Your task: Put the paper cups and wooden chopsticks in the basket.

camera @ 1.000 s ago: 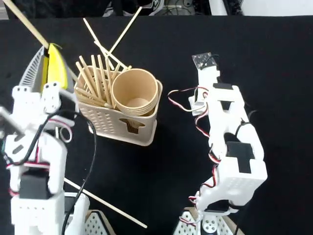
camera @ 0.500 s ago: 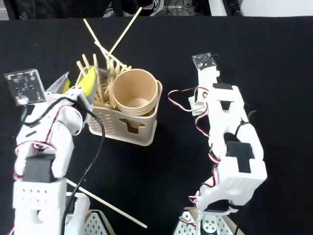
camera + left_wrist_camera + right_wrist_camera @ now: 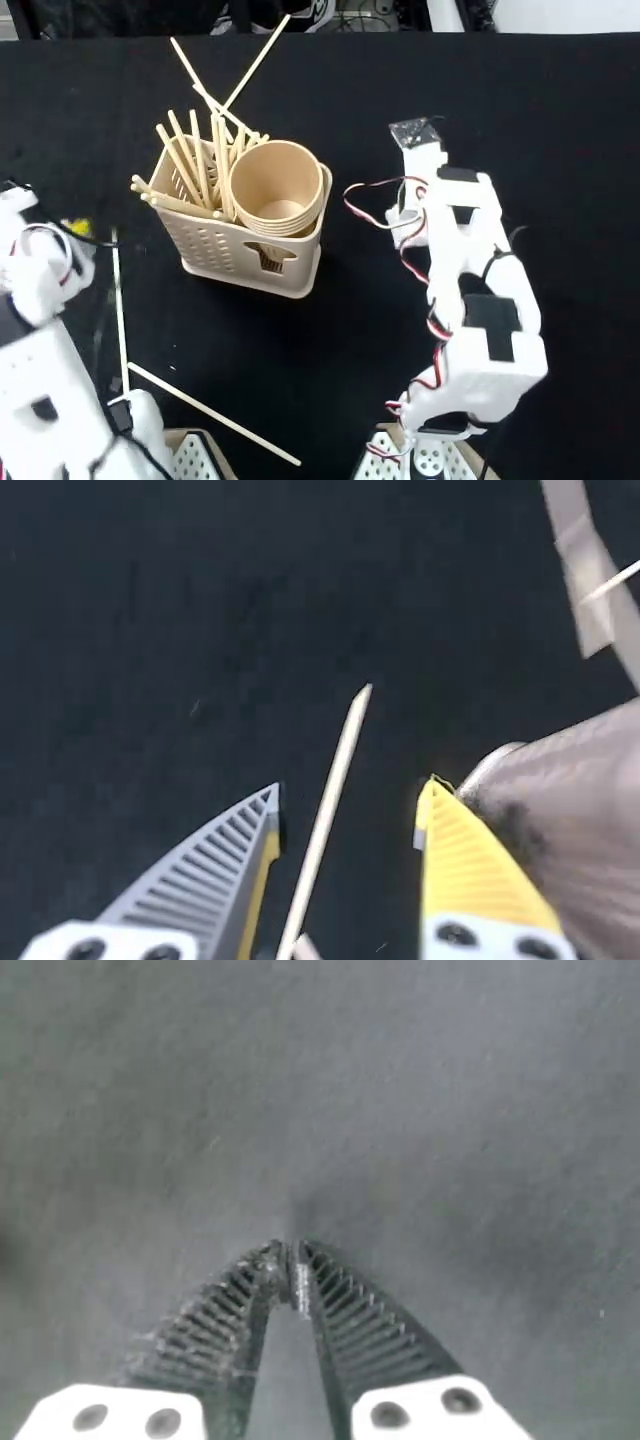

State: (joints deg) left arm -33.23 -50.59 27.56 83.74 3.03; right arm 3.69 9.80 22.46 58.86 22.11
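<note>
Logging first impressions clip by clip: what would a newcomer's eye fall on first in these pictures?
First, the cream slotted plastic basket near the middle of the black table, packed with stacked tan paper cups and a bristling bundle of wooden chopsticks. Next, the open left gripper, with a loose chopstick lying on the table well beyond its fingers.

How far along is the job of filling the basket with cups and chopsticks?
Done: the stacked paper cups and a bundle of chopsticks stand in the basket. In hand: nothing; the open left gripper is high above the table near one loose chopstick, not gripping it. Left: that one, a long chopstick in front and three crossed chopsticks behind the basket. The right gripper is shut, empty.
</note>
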